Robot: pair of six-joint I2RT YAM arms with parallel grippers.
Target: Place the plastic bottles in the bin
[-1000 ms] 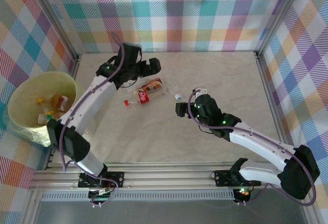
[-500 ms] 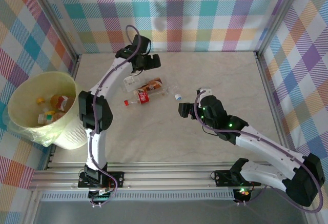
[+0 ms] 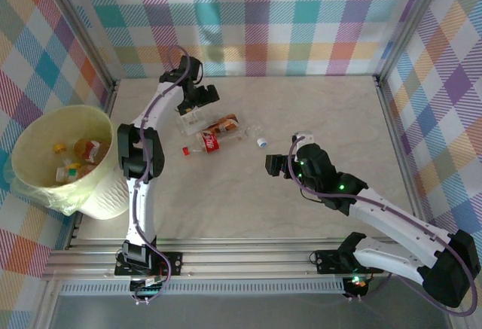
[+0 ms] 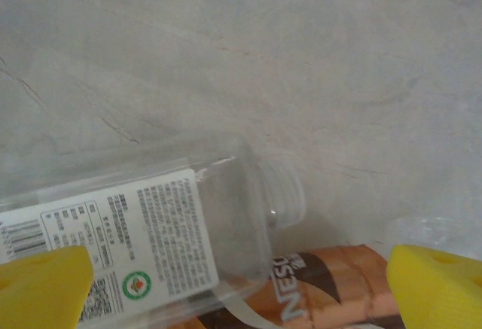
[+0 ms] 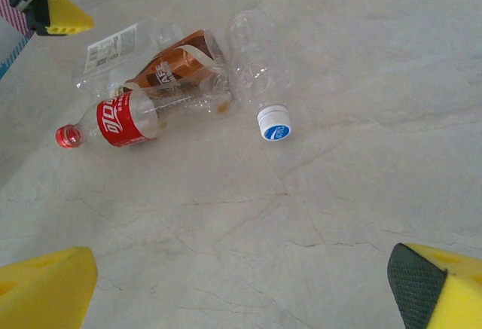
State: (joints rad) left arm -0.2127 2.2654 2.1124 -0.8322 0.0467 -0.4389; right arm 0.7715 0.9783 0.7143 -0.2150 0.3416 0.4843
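Observation:
Four plastic bottles lie bunched on the table: a clear one with a white label (image 3: 190,120) (image 4: 128,246) (image 5: 113,50), a brown-labelled one (image 3: 224,126) (image 4: 331,284) (image 5: 177,65), a red-labelled one (image 3: 207,142) (image 5: 120,122), and a clear one with a blue-and-white cap (image 3: 254,133) (image 5: 260,73). My left gripper (image 3: 197,102) (image 4: 241,284) is open, just above the white-labelled bottle, its fingers straddling it and the brown one without gripping. My right gripper (image 3: 273,165) (image 5: 241,284) is open over bare table, to the right of the bunch. The pale yellow-green bin (image 3: 22,141) stands at the left.
Several bottles (image 3: 83,152) lie inside the bin. Metal frame rails (image 3: 392,118) and checkered walls close the table at the back and sides. Bare marbled tabletop (image 3: 331,111) spreads to the right of the bottles.
My left arm has swung its elbow forward and its gripper has shifted left and down onto the white-labelled bottle. My right gripper has barely moved. The bottles have not moved.

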